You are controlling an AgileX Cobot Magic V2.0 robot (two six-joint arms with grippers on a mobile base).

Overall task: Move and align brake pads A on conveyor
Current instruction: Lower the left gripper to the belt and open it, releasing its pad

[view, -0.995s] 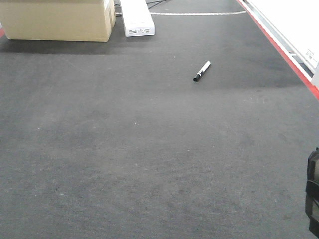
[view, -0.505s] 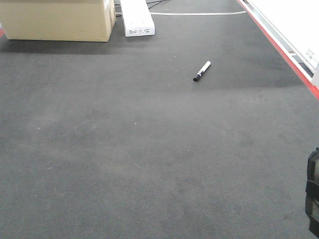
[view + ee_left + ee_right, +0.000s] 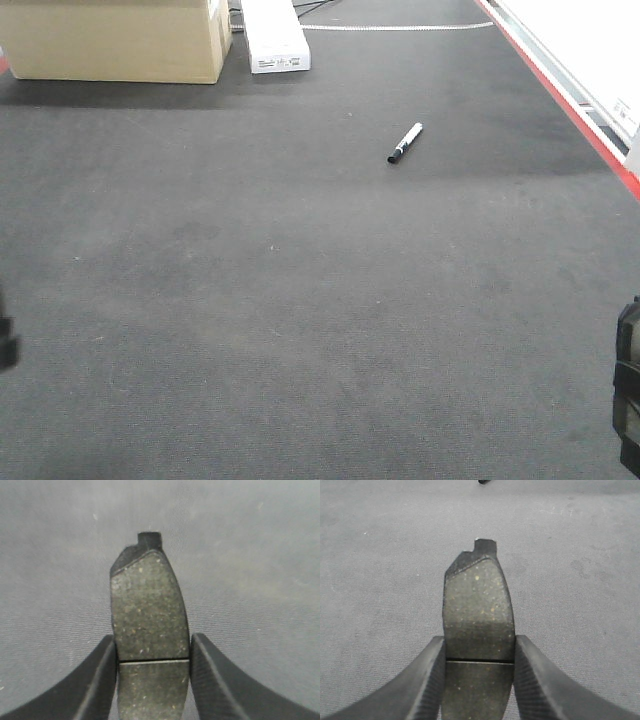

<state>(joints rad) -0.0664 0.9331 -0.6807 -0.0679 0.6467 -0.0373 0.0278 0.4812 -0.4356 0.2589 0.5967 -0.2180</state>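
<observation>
The dark conveyor (image 3: 300, 300) fills the front view, with a pen (image 3: 405, 143) at upper centre and a box (image 3: 115, 40) at upper left. The left gripper (image 3: 152, 645) clamps a pad (image 3: 149, 605) at the centre of its wrist view. The right gripper (image 3: 479, 645) clamps a second pad (image 3: 479, 605) likewise.

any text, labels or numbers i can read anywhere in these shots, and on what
Nothing is legible.
White box: small dark print on its near end, too blurred to read.
Marker pen: too small to tell.
Brake pads, both wrist views: no markings show.

Left fingers (image 3: 95, 685) and right fingers (image 3: 540, 680) are matte black, curved, ribbed
</observation>
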